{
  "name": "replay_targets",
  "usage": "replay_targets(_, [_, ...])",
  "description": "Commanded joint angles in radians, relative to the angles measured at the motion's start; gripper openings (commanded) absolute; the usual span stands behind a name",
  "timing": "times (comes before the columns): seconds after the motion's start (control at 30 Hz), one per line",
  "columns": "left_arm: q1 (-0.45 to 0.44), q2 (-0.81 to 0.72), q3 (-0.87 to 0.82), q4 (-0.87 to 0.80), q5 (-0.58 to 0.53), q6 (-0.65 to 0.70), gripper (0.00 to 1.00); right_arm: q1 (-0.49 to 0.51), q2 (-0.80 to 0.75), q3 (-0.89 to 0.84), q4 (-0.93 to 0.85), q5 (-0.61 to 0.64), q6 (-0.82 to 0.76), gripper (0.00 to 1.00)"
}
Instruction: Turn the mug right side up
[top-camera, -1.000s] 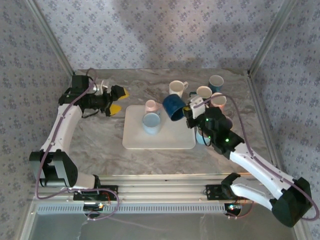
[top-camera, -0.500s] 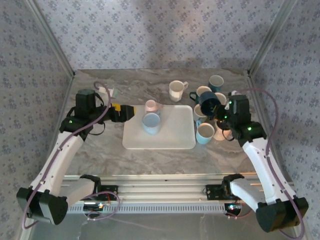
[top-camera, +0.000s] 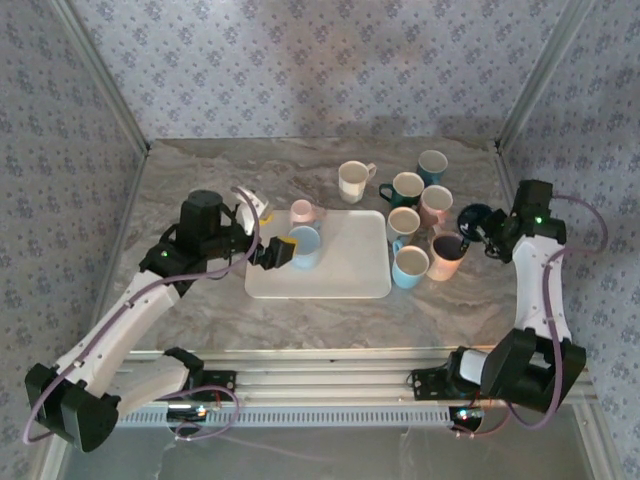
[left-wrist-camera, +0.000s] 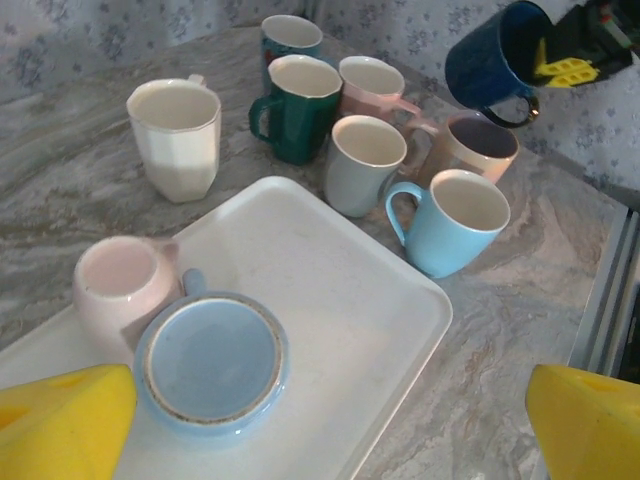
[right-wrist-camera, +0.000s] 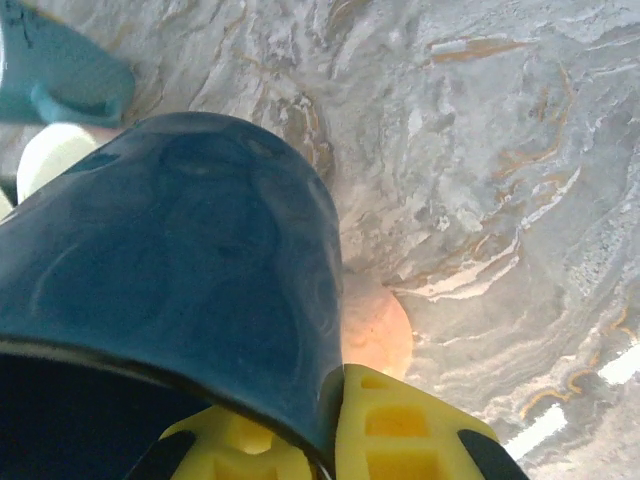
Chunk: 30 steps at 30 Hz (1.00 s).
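**Dark blue mug lifted, turn partly made**

The bench (top-camera: 200, 165) carries a white tray (top-camera: 350, 270) at its middle. Between the tray and the right edge stands a cluster of mugs (left-wrist-camera: 355, 160), all mouth up. My right gripper (right-wrist-camera: 335, 425) is pinching the rim of the dark blue mug (top-camera: 472, 216), which hangs clear of the bench near the right edge, just past that cluster. The mug is tilted, its mouth toward the tray and partly upward. I judge the turn partly made: it wants levelling and setting down on its base. My left gripper (top-camera: 272, 235) is spread wide with nothing in it, hovering over the tray's left side above a light blue mug (left-wrist-camera: 210, 360) that sits base up. A pink mug (left-wrist-camera: 118, 285) at the tray's far left corner looks base up too. Those two seem left to do.
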<state>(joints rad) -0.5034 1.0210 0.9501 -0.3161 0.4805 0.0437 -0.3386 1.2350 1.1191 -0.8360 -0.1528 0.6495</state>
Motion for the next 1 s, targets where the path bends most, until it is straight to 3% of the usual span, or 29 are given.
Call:
replay_targets(0.0, [-0.022, 0.004, 0.016, 0.062, -0.015, 0.087, 1.00, -0.044, 0.029, 0.061, 0.046, -0.049, 0.010, 0.00])
replay_targets(0.2, [-0.036, 0.046, 0.039, 0.040, -0.025, 0.115, 1.00, -0.088, 0.106, 0.106, 0.084, -0.108, 0.018, 0.00])
replay_targets(0.97, [-0.052, 0.079, 0.056, -0.006, -0.055, 0.129, 1.00, -0.071, 0.514, 0.206, 0.164, -0.179, 0.089, 0.00])
